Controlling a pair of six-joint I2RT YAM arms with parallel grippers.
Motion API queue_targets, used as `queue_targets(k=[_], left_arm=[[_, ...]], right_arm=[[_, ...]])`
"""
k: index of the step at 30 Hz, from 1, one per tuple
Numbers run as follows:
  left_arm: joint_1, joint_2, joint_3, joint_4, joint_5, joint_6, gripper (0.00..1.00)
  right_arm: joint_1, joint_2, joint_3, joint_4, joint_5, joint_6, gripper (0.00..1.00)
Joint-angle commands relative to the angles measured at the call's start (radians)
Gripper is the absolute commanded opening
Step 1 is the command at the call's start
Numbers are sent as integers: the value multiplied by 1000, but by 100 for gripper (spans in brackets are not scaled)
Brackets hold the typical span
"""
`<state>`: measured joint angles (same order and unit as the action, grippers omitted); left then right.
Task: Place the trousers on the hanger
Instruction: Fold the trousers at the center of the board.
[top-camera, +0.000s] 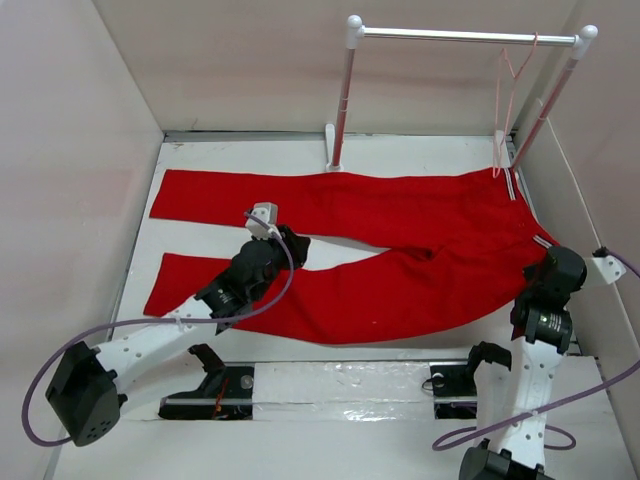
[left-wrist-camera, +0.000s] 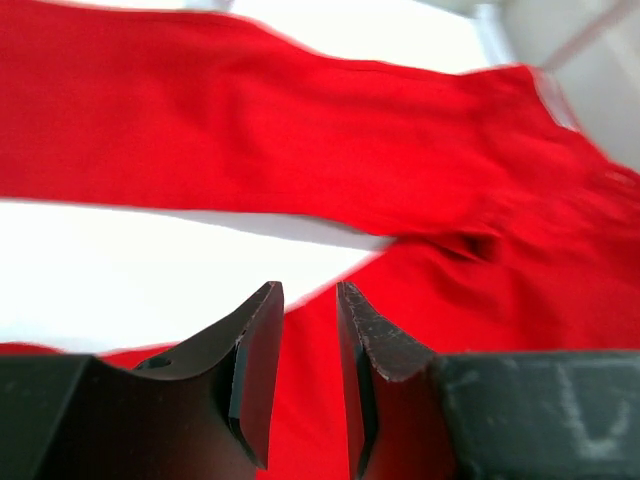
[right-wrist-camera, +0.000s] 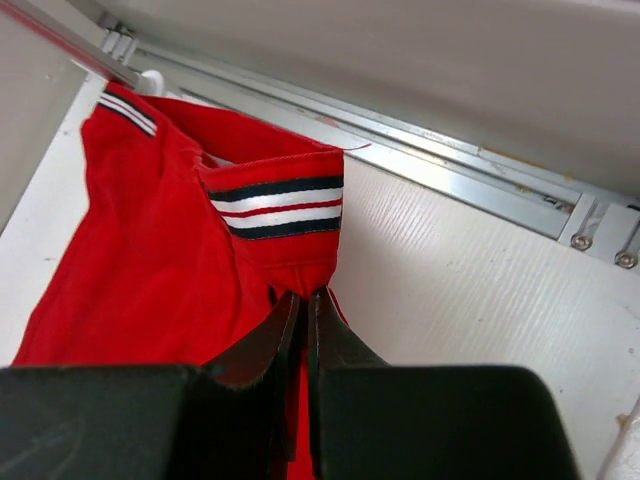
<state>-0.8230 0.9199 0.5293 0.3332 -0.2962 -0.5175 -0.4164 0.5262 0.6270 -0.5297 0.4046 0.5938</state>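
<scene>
With the right pincer (right-wrist-camera: 303, 296) clamped on the waistband of the trousers (top-camera: 400, 240) and the left pincer (left-wrist-camera: 310, 292) apart above a leg, lift slowly so the thin pinch holds.

We identify the trousers (top-camera: 400, 250) as matt red woven cloth, soft and lightly creased, with a flat striped waistband trim (right-wrist-camera: 280, 205) in dark, white and red bands. The hanger (top-camera: 499, 95) is thin pale pink wire with a smooth finish, and the rack bar (top-camera: 460, 36) is glossy silver metal. We note the table (right-wrist-camera: 450, 290) as white, matt and finely ribbed, edged by a brushed metal rail (right-wrist-camera: 450, 165).
</scene>
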Motion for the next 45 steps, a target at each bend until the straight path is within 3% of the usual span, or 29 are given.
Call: queue_targets(k=[1, 7, 11, 15, 19, 24, 28, 35, 45], left_arm=[[65, 33, -9, -71, -81, -61, 26], [284, 48, -97, -226, -75, -251, 28], [401, 88, -94, -356, -78, -395, 29], [495, 148, -94, -466, -191, -481, 29], [611, 212, -69, -462, -152, -478, 37], [801, 313, -45, -402, -29, -440, 37], [847, 416, -34, -385, -29, -426, 38], [848, 467, 12, -358, -14, -401, 39], [834, 704, 308, -414, -81, -426, 36]], right_arm=[[-1, -16, 24, 26, 4, -49, 0], [11, -9, 45, 91, -162, -63, 0], [128, 8, 27, 161, -181, -29, 0], [227, 49, -62, 321, -207, 1, 0], [335, 87, -92, 390, -194, 6, 0], [470, 121, -99, 457, -150, 15, 0], [528, 139, -102, 461, -133, 9, 0], [590, 149, -154, 519, -121, -2, 0], [622, 153, -130, 496, -110, -9, 0]])
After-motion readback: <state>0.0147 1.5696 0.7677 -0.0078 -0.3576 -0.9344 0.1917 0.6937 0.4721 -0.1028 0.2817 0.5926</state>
